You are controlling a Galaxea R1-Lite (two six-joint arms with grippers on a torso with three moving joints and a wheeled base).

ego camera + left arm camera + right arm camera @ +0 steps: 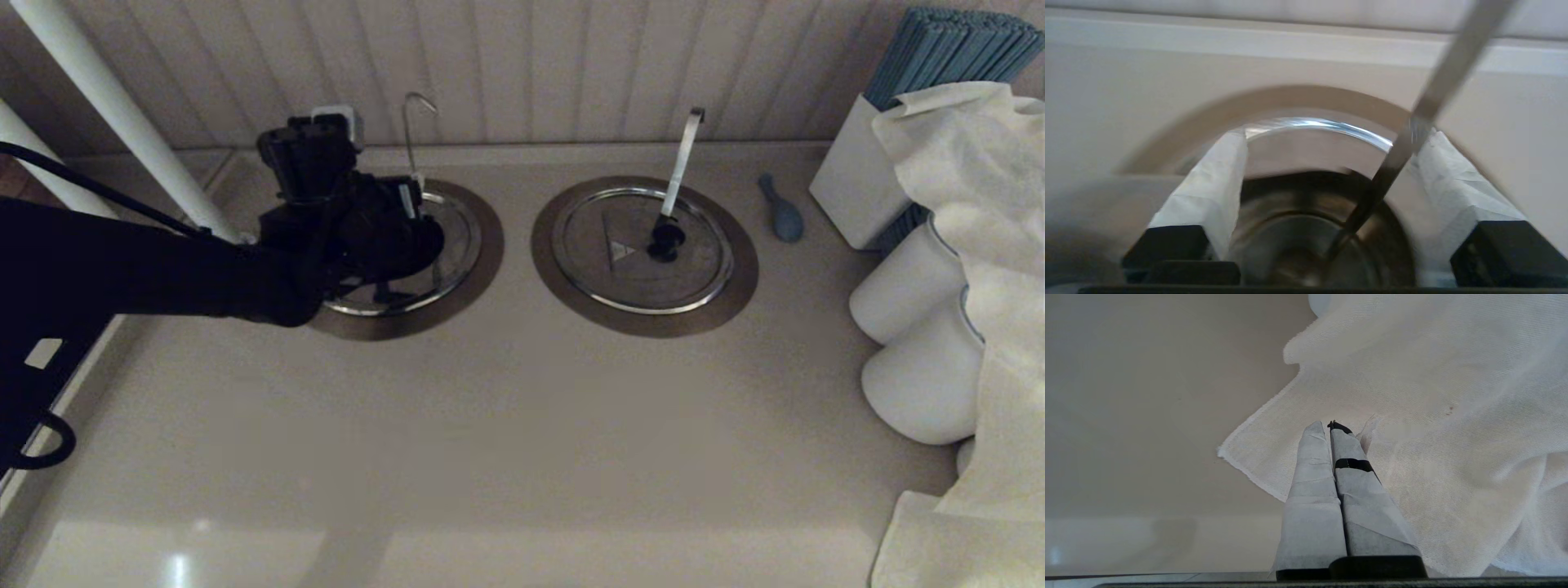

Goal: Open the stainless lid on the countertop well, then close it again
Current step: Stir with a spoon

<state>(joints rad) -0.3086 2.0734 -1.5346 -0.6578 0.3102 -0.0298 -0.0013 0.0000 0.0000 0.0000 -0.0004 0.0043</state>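
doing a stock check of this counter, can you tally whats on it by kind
round steel lids: 2
steel ladle handles: 2
white jars: 3
white cloths: 1
white holder of blue sticks: 1
small blue-grey item, kind unclear: 1
total: 10

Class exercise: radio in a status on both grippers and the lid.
Left gripper open over stainless lid. Right gripper shut, parked over white cloth. Ladle handle between left fingers.
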